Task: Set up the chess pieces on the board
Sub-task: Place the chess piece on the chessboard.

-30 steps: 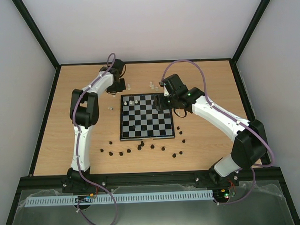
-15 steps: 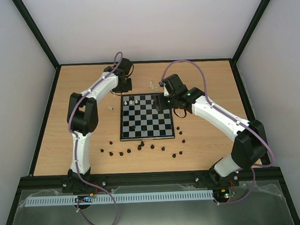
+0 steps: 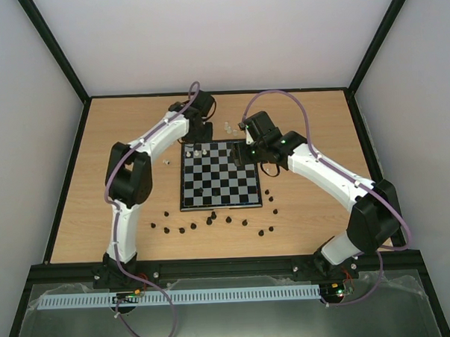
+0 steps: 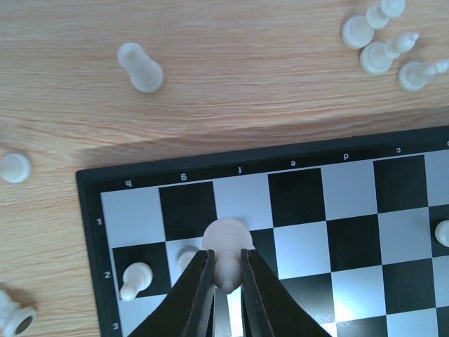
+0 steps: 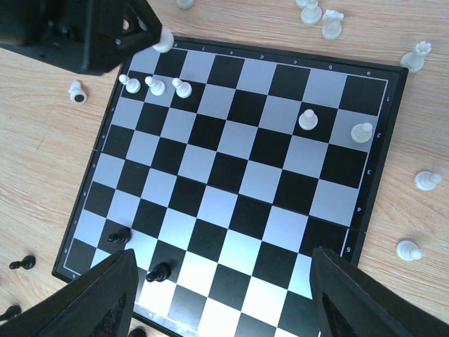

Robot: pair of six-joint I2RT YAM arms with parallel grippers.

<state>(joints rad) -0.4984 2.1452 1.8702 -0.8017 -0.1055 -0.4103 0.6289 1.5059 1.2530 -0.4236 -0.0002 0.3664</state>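
The board [image 3: 220, 185] lies mid-table. My left gripper [image 3: 202, 134] is over its far left corner. In the left wrist view it [image 4: 226, 256] is shut on a white piece [image 4: 226, 242] held over the board [image 4: 351, 189] near file f, beside two white pawns [image 4: 135, 279]. My right gripper [image 3: 244, 153] hovers over the far right part, open and empty, its fingers [image 5: 95, 295] wide apart above the board [image 5: 238, 175]. Three white pawns [image 5: 154, 86] and two more [image 5: 307, 119] stand on it, plus two black pieces [image 5: 158, 272].
Loose white pieces lie on the wood beyond the board [image 4: 379, 42], [image 4: 140, 67], and to its sides [image 5: 426, 180], [image 5: 77, 91]. Several black pieces [image 3: 212, 221] are scattered on the table in front of the board. Dark frame rails edge the table.
My left gripper has moved right along the far side, from the table beyond the board's left corner to over the board's far left edge. The right arm has not moved.
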